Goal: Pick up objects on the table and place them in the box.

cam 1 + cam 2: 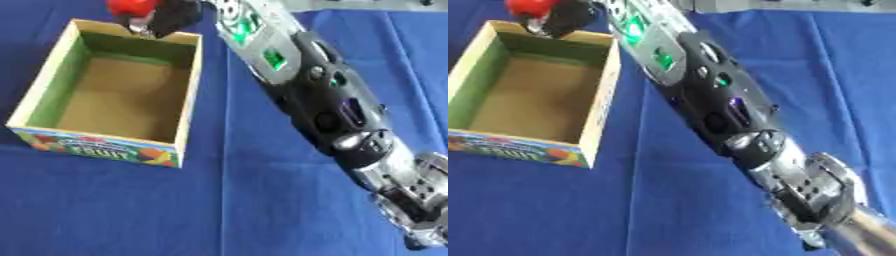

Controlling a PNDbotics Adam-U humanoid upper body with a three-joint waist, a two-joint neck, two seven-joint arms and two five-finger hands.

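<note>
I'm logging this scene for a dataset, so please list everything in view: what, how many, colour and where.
Box: one, cardboard, green inside walls, printed fruit front, open and empty, left of the scene.
Red object: one, red, held above the box's far edge, top left.
Tablecloth: one, blue, covering the whole table.
Right hand: one, black, curled round the red object at the top.
Right arm: one, black and silver with green lights, running diagonally from lower right.
</note>
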